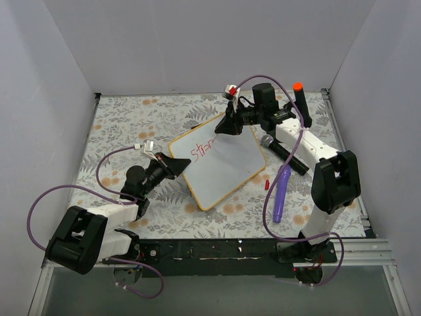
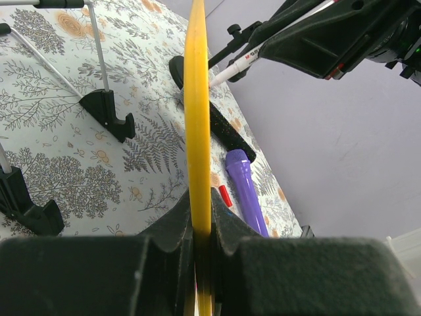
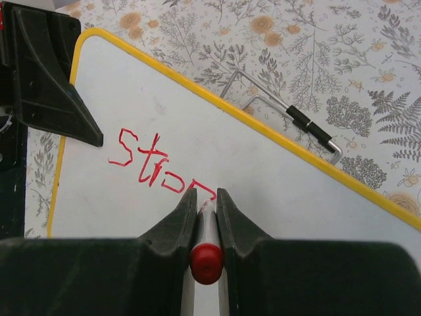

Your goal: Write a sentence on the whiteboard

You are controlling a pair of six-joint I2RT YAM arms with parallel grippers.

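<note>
Your whiteboard (image 1: 223, 164) lies turned at an angle in the middle of the floral surface (image 1: 118, 125). The sentence (image 3: 158, 168) is only red letters, about "Stron", near the corner by your left gripper (image 2: 202, 224), which is clamped on the board's yellow edge. Your right gripper (image 3: 206, 210) is closed around a marker (image 3: 206, 262) that points down at the last letter. A purple cylinder (image 1: 281, 192) lies near the board's right side.

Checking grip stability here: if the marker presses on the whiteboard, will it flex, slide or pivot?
Probably stiff: the whiteboard reads as a straight edge in the left wrist view. Likely light, since the left gripper pinches only one edge. Its thin frame might pivot in that pinch under the marker.
</note>
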